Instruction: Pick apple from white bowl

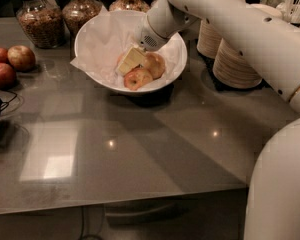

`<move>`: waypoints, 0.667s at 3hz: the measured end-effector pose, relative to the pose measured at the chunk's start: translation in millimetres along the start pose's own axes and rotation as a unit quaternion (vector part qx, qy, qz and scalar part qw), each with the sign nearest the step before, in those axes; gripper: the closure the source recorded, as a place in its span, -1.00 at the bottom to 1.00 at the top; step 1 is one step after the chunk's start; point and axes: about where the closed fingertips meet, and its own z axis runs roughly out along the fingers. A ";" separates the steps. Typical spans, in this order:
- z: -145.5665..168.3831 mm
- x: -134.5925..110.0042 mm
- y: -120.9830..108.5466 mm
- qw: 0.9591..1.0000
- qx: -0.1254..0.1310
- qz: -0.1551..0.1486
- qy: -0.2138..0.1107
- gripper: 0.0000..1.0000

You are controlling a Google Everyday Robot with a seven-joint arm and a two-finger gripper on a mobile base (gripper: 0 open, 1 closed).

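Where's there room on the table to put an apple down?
The big free patch is the front of the table, between the white bowl and the near edge. Crowded: jars behind, loose apples left, stacked bowls right. The gripper is inside the bowl.
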 end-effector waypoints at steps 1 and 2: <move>6.3 3.9 5.9 1.000 -0.009 0.007 0.003 -0.52; 4.6 2.4 5.4 1.000 -0.009 0.007 0.003 -0.50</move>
